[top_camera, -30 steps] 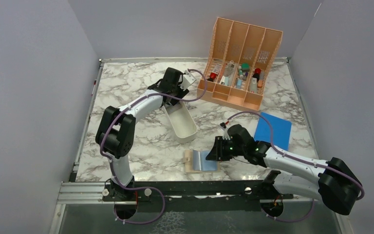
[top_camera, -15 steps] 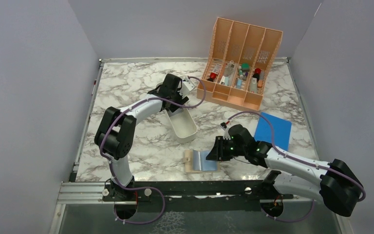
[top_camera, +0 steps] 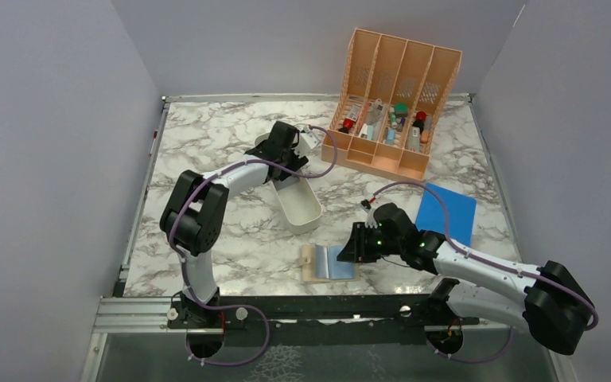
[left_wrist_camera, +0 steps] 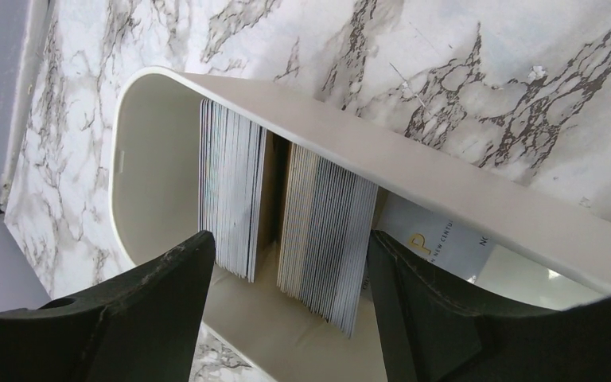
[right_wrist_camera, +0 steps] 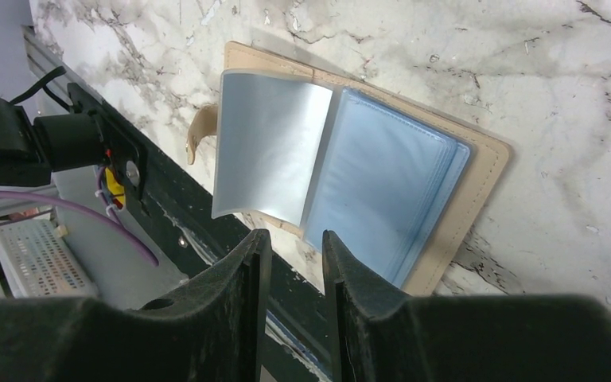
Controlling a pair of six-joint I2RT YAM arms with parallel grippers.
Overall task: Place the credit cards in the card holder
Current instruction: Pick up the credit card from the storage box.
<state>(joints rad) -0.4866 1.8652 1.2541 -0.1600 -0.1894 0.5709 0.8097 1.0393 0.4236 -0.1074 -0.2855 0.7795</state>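
Top view: white tray [top_camera: 301, 203] mid-counter [top_camera: 223, 239]. Left jaws hang over its far end, likely lining up for card pick. Holder [top_camera: 330, 263] open near front edge; right jaws at its right side, hovering above it.

Left wrist: cards [left_wrist_camera: 231, 195] stand on edge in 2 stacks inside tray. Jaws wide apart, empty, straddling stacks. Pale card [left_wrist_camera: 445, 239] behind reads "NEW CENTU", rest hidden.

Right wrist: holder flat, clear sleeve [right_wrist_camera: 266, 151] lifted, pockets look empty. Jaws narrowly parted, nothing between.
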